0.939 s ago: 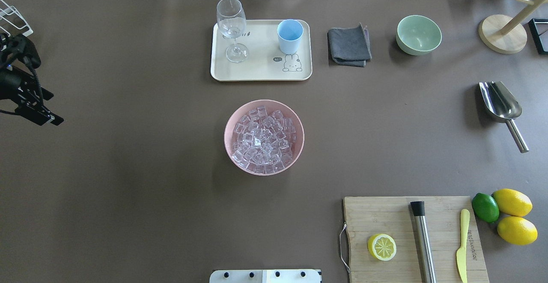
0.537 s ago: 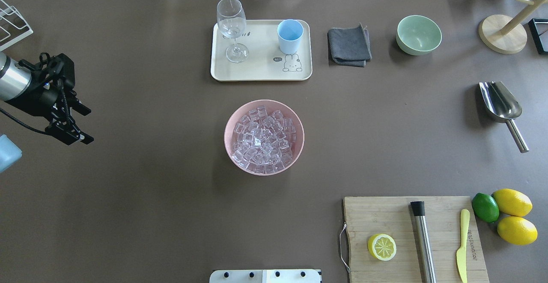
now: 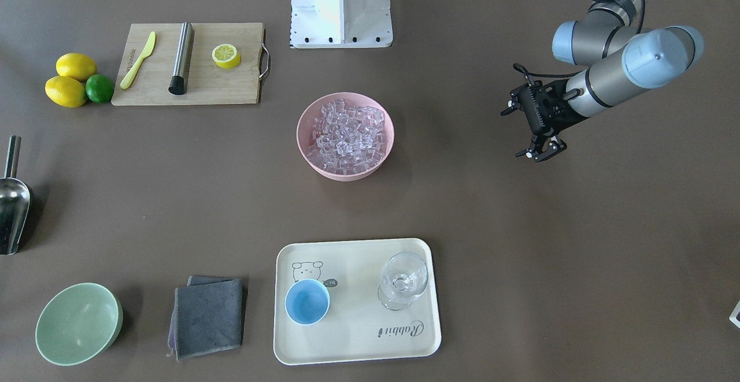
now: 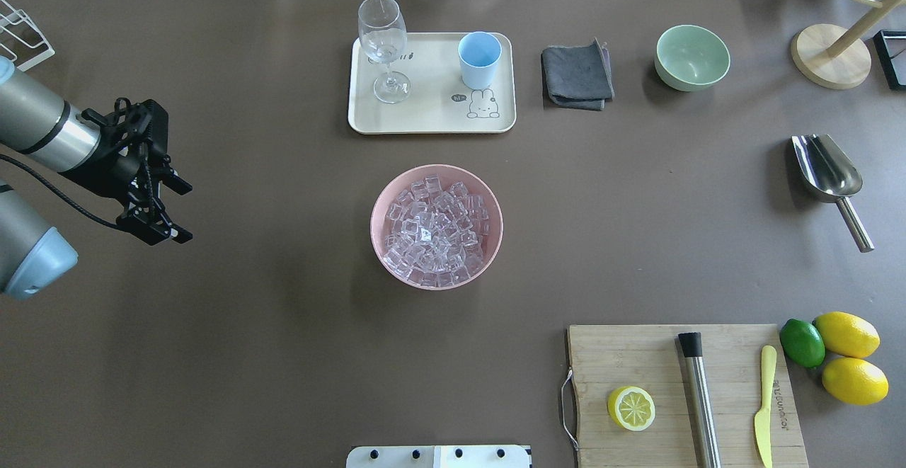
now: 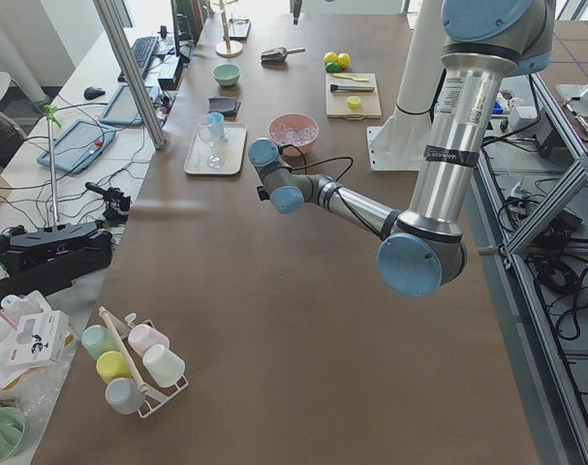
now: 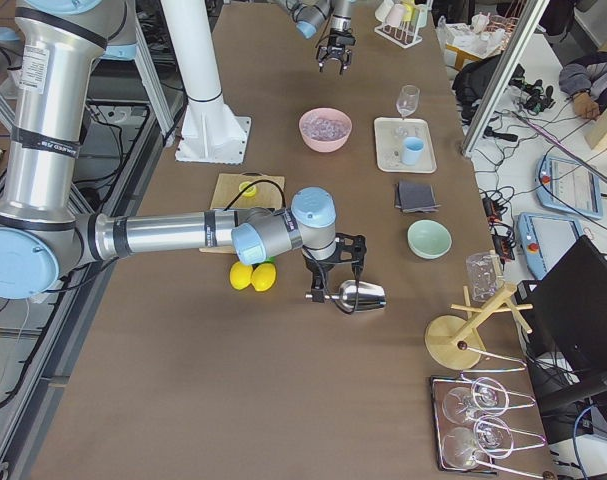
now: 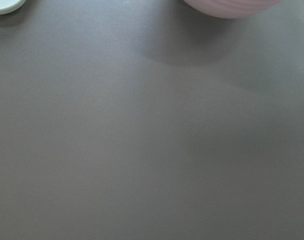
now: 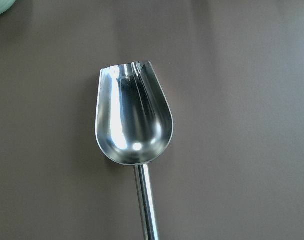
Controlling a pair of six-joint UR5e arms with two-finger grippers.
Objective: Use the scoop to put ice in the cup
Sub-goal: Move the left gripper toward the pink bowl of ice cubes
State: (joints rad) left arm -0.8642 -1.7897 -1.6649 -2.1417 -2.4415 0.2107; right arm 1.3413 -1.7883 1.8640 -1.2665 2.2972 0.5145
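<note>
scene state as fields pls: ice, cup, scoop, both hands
ice: small clear cubes heaped in the round pink bowl
cup: small light-blue cup, upright on the cream tray, empty
scoop: shiny silver metal scoop, lying on the table, trough empty
left hand: open, holds nothing, over bare table
right hand: close by the scoop; open
</note>
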